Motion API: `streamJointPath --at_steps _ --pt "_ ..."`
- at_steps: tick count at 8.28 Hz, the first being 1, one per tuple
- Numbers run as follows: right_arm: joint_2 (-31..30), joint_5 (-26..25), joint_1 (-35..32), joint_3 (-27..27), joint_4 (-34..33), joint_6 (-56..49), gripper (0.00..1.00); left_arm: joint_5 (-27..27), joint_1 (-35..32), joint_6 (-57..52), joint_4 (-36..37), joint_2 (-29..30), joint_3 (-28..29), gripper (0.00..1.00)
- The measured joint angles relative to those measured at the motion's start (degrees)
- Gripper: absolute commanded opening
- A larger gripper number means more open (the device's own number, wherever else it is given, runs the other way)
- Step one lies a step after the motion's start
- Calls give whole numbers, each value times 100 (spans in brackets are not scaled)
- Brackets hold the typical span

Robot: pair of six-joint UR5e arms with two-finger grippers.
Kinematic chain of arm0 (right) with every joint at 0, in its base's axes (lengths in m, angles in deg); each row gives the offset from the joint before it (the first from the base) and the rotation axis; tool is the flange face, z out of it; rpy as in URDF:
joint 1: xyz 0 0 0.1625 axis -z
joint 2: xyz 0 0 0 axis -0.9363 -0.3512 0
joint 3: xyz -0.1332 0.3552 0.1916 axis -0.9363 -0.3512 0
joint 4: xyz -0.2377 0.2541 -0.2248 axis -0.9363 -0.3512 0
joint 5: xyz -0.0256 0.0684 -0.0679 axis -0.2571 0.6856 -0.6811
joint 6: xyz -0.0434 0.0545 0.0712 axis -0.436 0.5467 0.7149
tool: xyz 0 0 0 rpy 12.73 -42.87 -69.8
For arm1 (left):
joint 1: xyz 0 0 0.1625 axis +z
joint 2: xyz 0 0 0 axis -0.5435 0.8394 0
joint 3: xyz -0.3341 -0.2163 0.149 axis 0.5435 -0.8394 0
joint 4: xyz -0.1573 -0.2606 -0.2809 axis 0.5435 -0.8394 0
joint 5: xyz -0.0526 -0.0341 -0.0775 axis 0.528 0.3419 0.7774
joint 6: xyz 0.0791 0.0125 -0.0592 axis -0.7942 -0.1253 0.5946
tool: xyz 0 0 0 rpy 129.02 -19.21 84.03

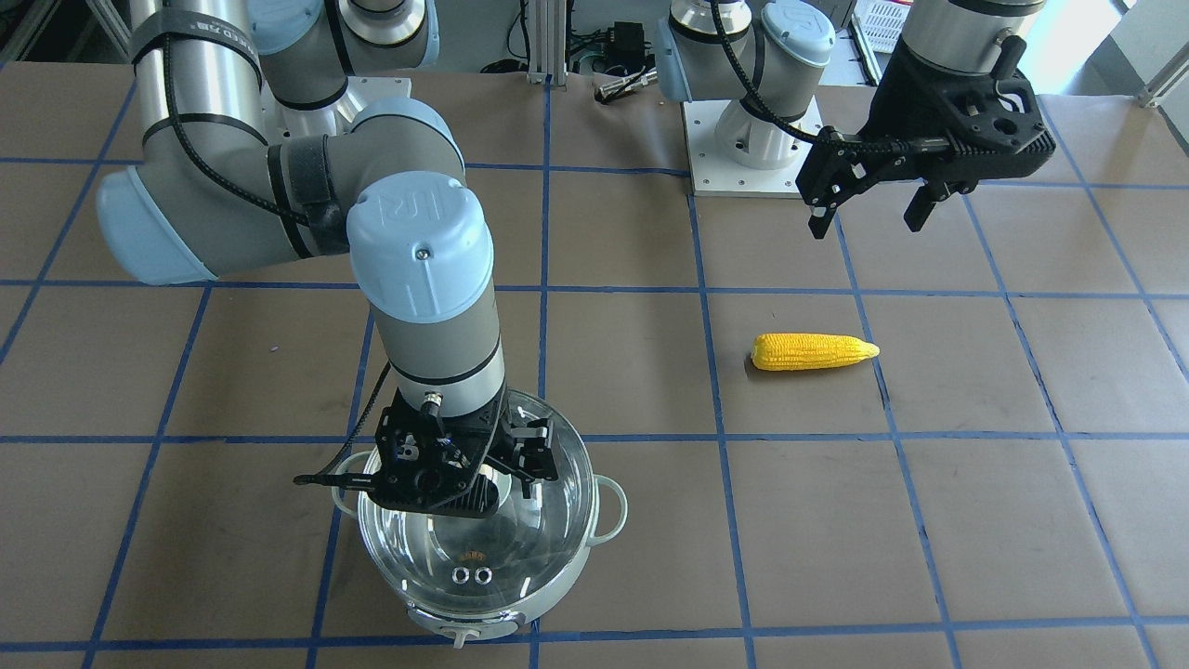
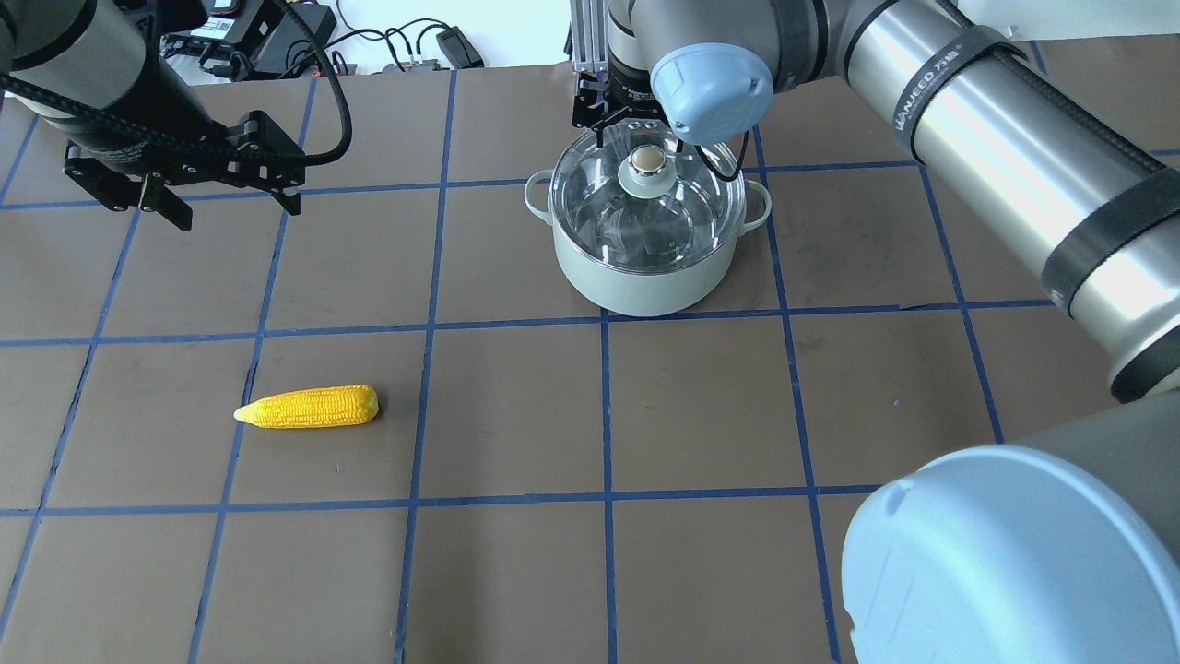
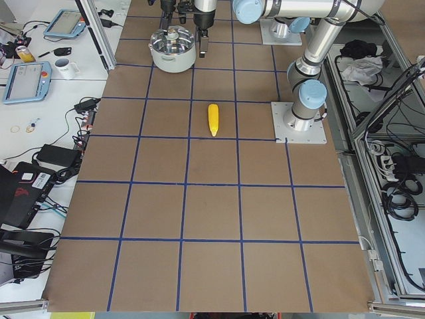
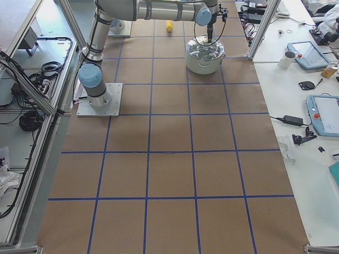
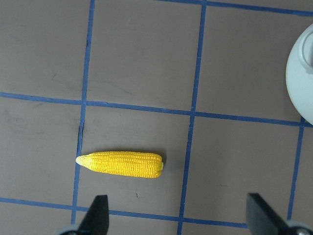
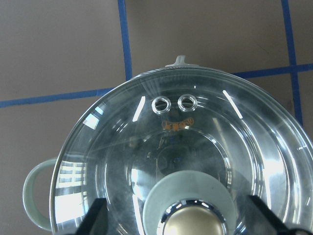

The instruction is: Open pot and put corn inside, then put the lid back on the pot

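So the round mint-green pot [image 2: 645, 277] with the steel inside sits right under my right gripper [image 6: 178, 218], with the clear glass dome lid [image 2: 590, 212] seated on it. The yellow toy corn cob [image 5: 120, 164] lies just ahead of my left gripper [image 5: 178, 210], whose fingers are spread and holding nothing. My right fingers are spread too, one on each side of the beige-topped green knob [image 2: 648, 161]. I'd drop straight down, stay centred, pinch under the knob's top and lift level so the lid doesn't snag.

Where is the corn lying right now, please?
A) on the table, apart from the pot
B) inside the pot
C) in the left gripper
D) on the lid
A: the corn lies on the table, well apart from the pot, whose lid is on.
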Motion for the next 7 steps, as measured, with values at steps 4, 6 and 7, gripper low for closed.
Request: streamJointPath --at_steps 4,6,7 --pt "53 -10 -1 160 -36 29 67 -47 12 526 -38 -3 -139 100" --pt "40 -14 -1 173 -18 67 48 -29 67 909 -75 -7 -248 100" --pt "33 -14 3 175 -9 69 45 -22 161 1235 -101 -2 -291 100"
